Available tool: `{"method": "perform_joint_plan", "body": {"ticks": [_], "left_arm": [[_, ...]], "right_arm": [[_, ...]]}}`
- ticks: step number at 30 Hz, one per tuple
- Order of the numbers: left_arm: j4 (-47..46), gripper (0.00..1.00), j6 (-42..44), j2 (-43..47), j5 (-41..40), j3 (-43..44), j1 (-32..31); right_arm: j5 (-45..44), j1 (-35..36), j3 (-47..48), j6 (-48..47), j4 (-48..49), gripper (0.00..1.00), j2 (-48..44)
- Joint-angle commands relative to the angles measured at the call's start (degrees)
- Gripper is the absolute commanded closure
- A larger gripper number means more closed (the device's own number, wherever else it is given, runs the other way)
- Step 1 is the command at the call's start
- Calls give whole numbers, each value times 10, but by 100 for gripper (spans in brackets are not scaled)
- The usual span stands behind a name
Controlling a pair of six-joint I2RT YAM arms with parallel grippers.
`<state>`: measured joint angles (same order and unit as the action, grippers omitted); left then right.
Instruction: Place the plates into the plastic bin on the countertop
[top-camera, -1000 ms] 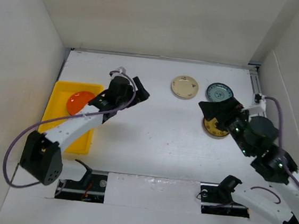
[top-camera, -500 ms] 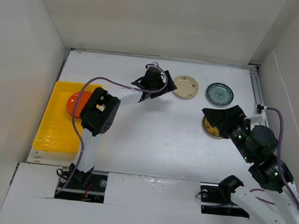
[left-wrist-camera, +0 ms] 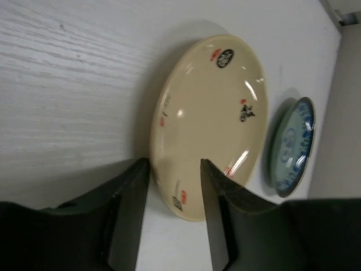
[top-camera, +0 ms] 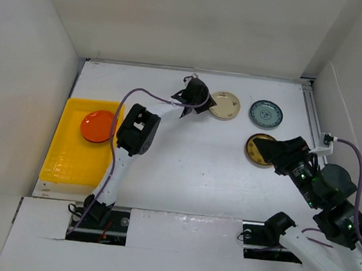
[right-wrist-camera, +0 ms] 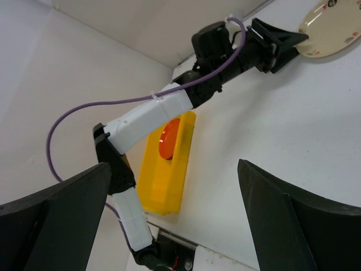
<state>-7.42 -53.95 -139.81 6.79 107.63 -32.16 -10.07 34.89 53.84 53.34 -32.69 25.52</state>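
A cream plate (top-camera: 225,106) lies at the back of the white countertop (top-camera: 190,169). My left gripper (top-camera: 200,102) reaches it from the left. In the left wrist view the cream plate (left-wrist-camera: 210,113) has its near rim between the half-closed jaws of the left gripper (left-wrist-camera: 175,220); whether they press on it does not show. A teal patterned plate (top-camera: 265,113) and a brown-gold plate (top-camera: 258,149) lie to the right. My right gripper (top-camera: 280,155) hovers open at the brown-gold plate's right edge, holding nothing. The yellow plastic bin (top-camera: 68,162) at the left holds an orange plate (top-camera: 98,126).
White walls close in the countertop at the back and on both sides. The left arm's purple cable (top-camera: 148,94) arcs over the surface. In the right wrist view the bin (right-wrist-camera: 169,180) and the left gripper (right-wrist-camera: 285,39) show beyond the wide right gripper (right-wrist-camera: 175,220).
My left arm has swung from over the bin to the cream plate, and its jaws have narrowed round the rim. The right arm has drawn back only a little, still hiding part of the brown-gold plate.
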Motion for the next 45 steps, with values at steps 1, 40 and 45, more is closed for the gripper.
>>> {"method": "perform_joint_plan", "body": {"ticks": [1,40,45], "left_arm": [[73,64,-12,-16,-32,16,-7],[229,94,103,753,-98,-615,540],[235,18,103,781,-112,-610,540]], "right_arm": [[10,-3,45,-15,-10,0,-15],[104,-3,50,-68,89,0,48],[86,-3,55,-68,72,0,36]]}}
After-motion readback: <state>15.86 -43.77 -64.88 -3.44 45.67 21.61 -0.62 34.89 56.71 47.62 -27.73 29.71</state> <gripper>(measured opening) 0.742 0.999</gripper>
